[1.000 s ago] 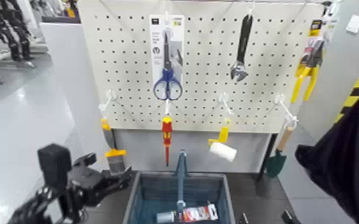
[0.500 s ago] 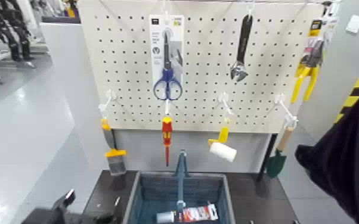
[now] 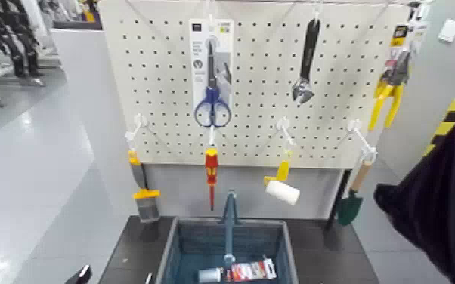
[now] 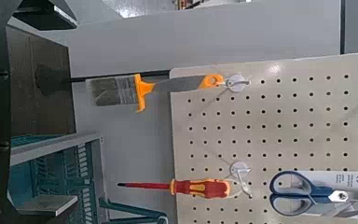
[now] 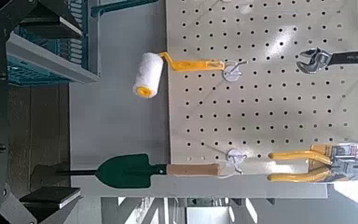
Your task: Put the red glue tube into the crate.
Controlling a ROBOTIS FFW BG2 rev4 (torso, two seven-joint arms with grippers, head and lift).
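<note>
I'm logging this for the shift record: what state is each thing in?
Red glue tube: lying in the crate
Crate: open-topped, handle upright
Screwdriver: hanging, tip down
Scissors: hanging on their card
Paint roller: hanging
Trowel: hanging, blade down
Left gripper: jaws open, empty, beside the crate

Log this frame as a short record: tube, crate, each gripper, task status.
Tube: red-and-white printed glue tube, lying inside the crate, partly behind its handle
Crate: blue-grey open-topped plastic basket, handle upright
Left gripper: open, empty, left of the crate
Right gripper: open, empty, facing the pegboard
Task status: tube is in the crate; looks complete
</note>
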